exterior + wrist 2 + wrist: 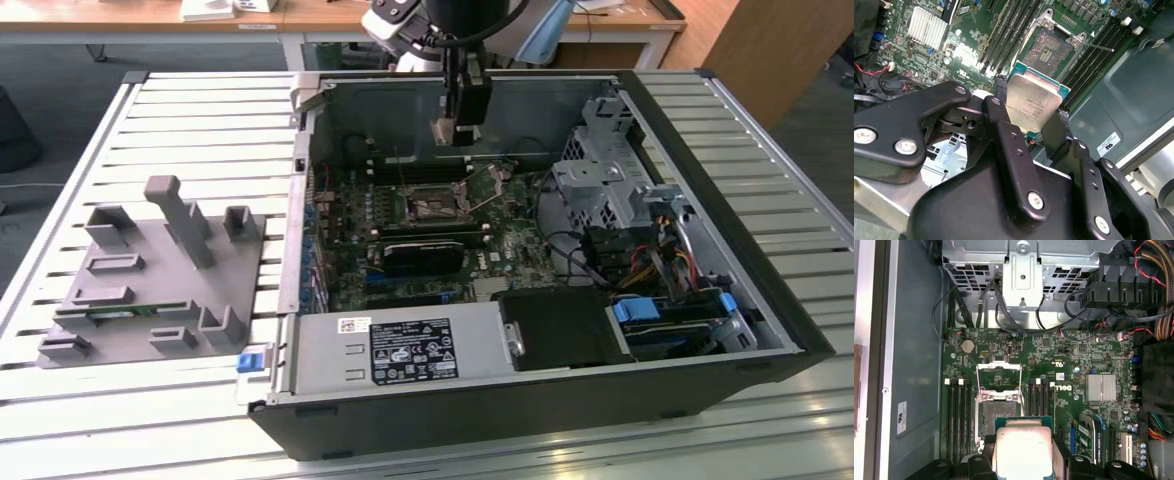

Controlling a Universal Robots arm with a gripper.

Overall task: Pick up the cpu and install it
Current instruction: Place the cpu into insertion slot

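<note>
A slatted metal worktop in a workshop with wooden desks behind carries an open computer case, laid on its side with the motherboard facing up. The cpu, a flat silvery square with a thin darker rim, is off the board and in the air, clamped in the gripper of the single arm. The black fingers are closed to the chip's width, pressing on two opposite edges, with its metal top facing the second wrist view. In the exterior view the gripper hangs inside the case near its far wall, with the chip at its tip, clear above the board and touching nothing else.

The empty socket lies directly beneath and slightly ahead of the chip: in the first wrist view the chip's leading edge overlaps the socket's near side. The socket's retention frame stands flipped open, leaving the contact field bare in the second wrist view. The chip being square, what matters appears to be corner alignment and levelness; it looks roughly parallel to the socket's sides. Memory slots flank the socket on both sides, and a small finned heatsink sits further across the board. Towards the worktop's edge on the exterior view's left rests a grey holding fixture.
</note>
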